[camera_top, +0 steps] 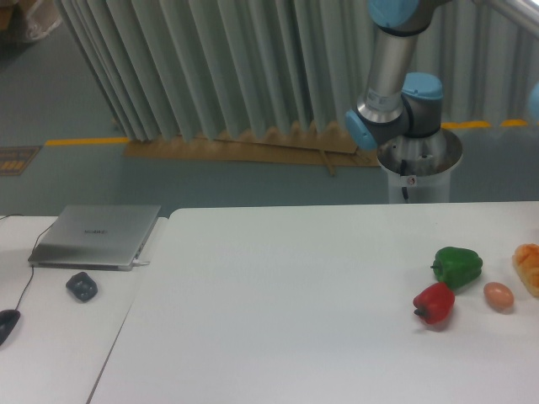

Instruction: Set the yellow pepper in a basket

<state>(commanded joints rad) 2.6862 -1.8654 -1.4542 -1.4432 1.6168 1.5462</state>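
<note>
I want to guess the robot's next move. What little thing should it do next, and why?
Probably bring its arm toward the table's right side. Only a green pepper, red pepper, egg-shaped thing and orange lump show; no yellow pepper, basket or gripper is in view.

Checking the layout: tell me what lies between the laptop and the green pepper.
In the camera view, only bare white tabletop separates the laptop from the green pepper; a seam between two tables crosses it near the laptop.
</note>
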